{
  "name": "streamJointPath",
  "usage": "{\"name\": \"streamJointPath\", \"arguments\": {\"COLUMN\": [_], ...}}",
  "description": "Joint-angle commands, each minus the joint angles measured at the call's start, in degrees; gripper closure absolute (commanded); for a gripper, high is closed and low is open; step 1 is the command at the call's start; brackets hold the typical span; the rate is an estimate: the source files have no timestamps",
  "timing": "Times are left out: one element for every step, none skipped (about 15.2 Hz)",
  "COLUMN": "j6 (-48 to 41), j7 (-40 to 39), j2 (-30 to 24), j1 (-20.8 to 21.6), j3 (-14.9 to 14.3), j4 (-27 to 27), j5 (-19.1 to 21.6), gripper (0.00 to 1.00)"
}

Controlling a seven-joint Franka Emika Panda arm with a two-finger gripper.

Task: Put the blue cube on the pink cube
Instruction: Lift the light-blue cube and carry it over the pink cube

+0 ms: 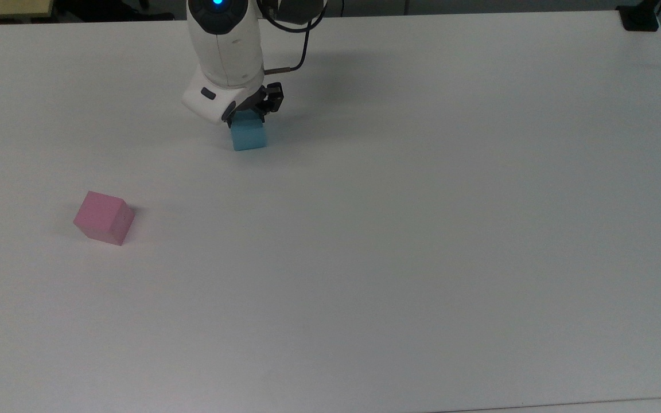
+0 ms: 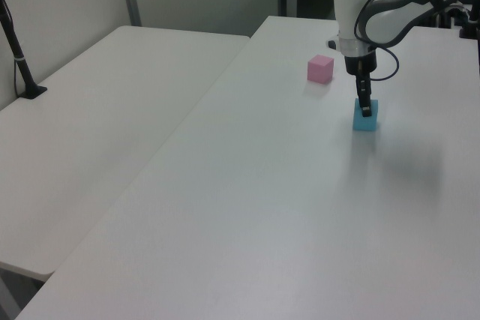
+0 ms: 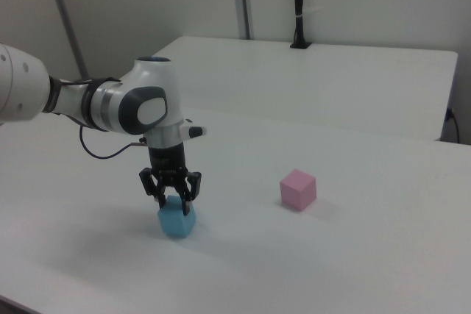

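Observation:
The sky-blue cube (image 1: 248,136) stands on the white table (image 1: 422,229), slightly turned, toward the top view's upper left. My gripper (image 1: 245,115) is lowered over it, one finger on each side of its upper half, pressing the faces. In the right view the gripper (image 3: 174,202) straddles the blue cube (image 3: 177,222), which rests on the table. The pink cube (image 1: 104,218) lies apart, down and to the top view's left. In the left view the pink cube (image 2: 320,69) is behind and left of the blue cube (image 2: 365,119) and the gripper (image 2: 365,109).
A black clamp base (image 1: 639,18) sits at the table's far right corner in the top view. A second white table (image 2: 97,110) adjoins on the left view's left, with a black pole (image 3: 298,5) standing on it. The arm's cable (image 1: 302,46) hangs behind the wrist.

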Motion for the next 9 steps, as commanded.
{"name": "streamJointPath", "arguments": {"j6": [-4.2,-5.8,-6.0,-5.6,-5.0,-4.0,-2.1,1.4,3.6], "j7": [-0.5,-0.9,-1.9,-3.2,-4.7,-6.6,-8.3,-9.4,-9.4], "j2": [-2.8,-2.7,-2.6,-2.4,-2.0,-1.7,-1.3,-0.2,1.5], "j1": [-1.7,-2.3,-2.5,-2.6,-2.6,-2.6,-2.6,-3.4,-4.4], "j3": [-0.8,-2.1,-4.0,-6.3,-8.8,-11.4,-13.4,-14.8,-14.8], "j4": [5.5,8.9,11.8,14.2,16.7,18.7,19.3,19.4,19.5], "j5": [-0.3,-0.1,0.1,1.3,4.0,6.9,9.0,10.3,10.4], "gripper": [0.87,0.87,0.87,0.87,0.87,0.87,0.86,0.86,0.86]}}
